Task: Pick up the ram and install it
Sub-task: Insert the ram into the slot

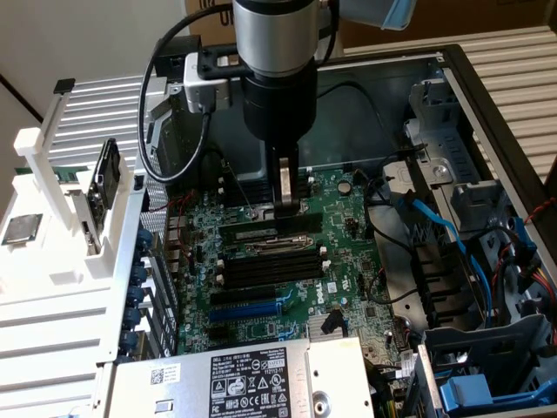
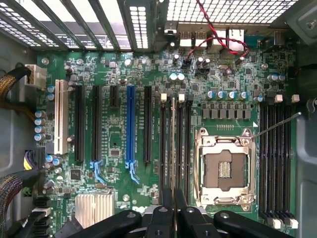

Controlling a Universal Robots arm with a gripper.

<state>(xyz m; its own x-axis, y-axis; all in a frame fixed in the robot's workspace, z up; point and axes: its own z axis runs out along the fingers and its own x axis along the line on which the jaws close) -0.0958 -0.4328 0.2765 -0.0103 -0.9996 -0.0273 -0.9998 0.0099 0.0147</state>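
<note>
– Green sliver pinched between those black fingers (image 2: 166, 212), that's the ram (image 2: 173, 144)?
– Yep, seen edge-on from the wrist. The gripper (image 2: 173, 204) is clamped on it, one finger each side. The stick sits over the black memory slots (image 2: 174, 124) just beside the CPU socket (image 2: 225, 171), parallel to the socket's long side.
– Step in hand?
– Lining up and seating, I'd say. To do it well: stick upright, dead parallel with its slot, both ends level, push straight down, no rocking toward the socket. The white end clips (image 2: 163, 97) should stand open and the notch should match the slot key.
– In the slot or above it?
– Above it. The stick's own edge covers the slot beneath, and the fingers hide the slot ends nearest them. Chips, label and notch are unreadable edge-on. In the exterior view the stick is still held above the slots. Which slot of that bank, I won't call.
– Other bank?
– The second slot bank (image 2: 275, 158) is on the socket's opposite side, with nothing in it.
</note>
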